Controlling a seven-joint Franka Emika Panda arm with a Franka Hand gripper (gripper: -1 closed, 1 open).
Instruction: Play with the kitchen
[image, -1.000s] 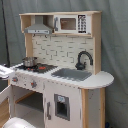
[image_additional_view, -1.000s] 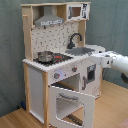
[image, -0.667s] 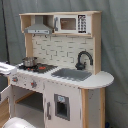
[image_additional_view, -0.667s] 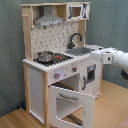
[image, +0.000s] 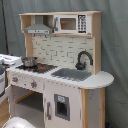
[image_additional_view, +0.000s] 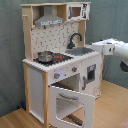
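The kitchen (image: 60, 75) (image_additional_view: 55, 55) is a white and light-wood toy set with a grey hood, a tile-patterned back and a top shelf. A metal pot (image: 28, 61) (image_additional_view: 45, 56) stands on its stovetop, beside the grey sink (image: 72, 74) (image_additional_view: 80, 50) with the black faucet (image: 83, 58) (image_additional_view: 74, 39). Its oven door (image_additional_view: 70, 102) hangs open, tilted down. In the second exterior view my gripper (image_additional_view: 95, 47) comes in from the second exterior view's right, at counter height beside the sink end. In the first exterior view a white part of my arm (image: 7, 59) shows at the left edge.
A grey curtain (image_additional_view: 110, 20) hangs behind the kitchen. The floor (image_additional_view: 112, 105) is light wood. A rounded white shape (image: 17, 122) fills the bottom left corner of the first exterior view. A microwave panel (image: 70, 23) sits on the top shelf.
My arm has risen and moved closer to the kitchen's sink end. The kitchen, the pot and the open oven door have not moved.
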